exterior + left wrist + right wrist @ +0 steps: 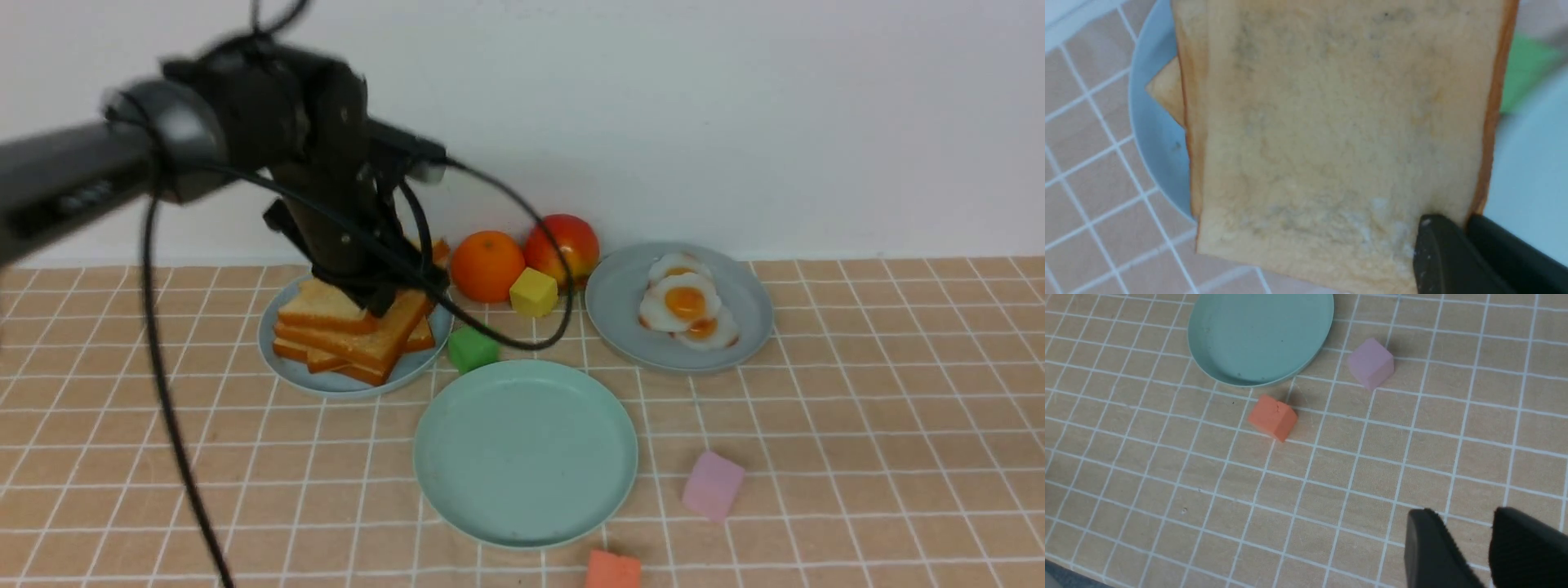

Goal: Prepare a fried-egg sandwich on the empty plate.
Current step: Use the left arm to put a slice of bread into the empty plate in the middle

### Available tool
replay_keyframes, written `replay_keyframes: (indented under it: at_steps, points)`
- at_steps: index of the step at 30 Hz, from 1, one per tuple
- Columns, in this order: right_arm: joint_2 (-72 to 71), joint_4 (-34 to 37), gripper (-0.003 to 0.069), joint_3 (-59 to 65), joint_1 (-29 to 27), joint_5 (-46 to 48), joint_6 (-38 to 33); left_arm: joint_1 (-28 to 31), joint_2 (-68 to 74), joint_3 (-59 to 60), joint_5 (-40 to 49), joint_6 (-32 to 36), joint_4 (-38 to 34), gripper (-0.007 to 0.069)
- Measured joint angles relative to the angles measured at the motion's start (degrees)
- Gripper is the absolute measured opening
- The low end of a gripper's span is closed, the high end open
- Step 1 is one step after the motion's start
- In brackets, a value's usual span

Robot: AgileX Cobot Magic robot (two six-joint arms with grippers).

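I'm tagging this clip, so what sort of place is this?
Likely a robot lab tabletop staged as a kitchen: a checked tablecloth, toast slices and fried eggs laid out, and a pink cube lying loose.

The table [898, 457] is covered with a peach cloth ruled in white squares. In the middle sits a mint-green plate [526, 453]. Beyond it to the left is a grey-blue plate [326, 384], and far right a second grey-blue plate [620, 302]. Between those two lie an orange [487, 266] and a red apple [571, 245], with a yellow cube [534, 291] in front of them. A green cube [473, 349] sits just beside the mint-green plate's far rim. A pink cube [713, 484] rests to that plate's right, and an orange-red cube [612, 570] lies near its near edge.
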Motion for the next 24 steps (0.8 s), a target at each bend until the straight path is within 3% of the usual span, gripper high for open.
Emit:
replay_keyframes:
  at_steps: [1,5,11,19,24]
  points:
    - [0.0,0.0,0.0239,0.0,0.0,0.0,0.0,-0.3,-0.5,0.3,-0.1,0.0,0.0,0.0022]
    - [0.0,0.0,0.0239,0.0,0.0,0.0,-0.1,-10.9,-10.9,12.5,-4.6,1.0,-0.4,0.0022]
    - [0.0,0.0,0.0239,0.0,0.0,0.0,-0.1,-21.2,-12.3,25.4,-13.2,2.8,1.2,0.0022]
    - [0.0,0.1,0.0239,0.0,0.0,0.0,-0.1,-22.0,-7.2,27.1,-20.4,2.8,6.4,0.0022]
    - [0.0,0.2,0.0239,0.0,0.0,0.1,-0.1,-21.9,-5.3,27.1,-19.7,2.8,8.4,0.0022]
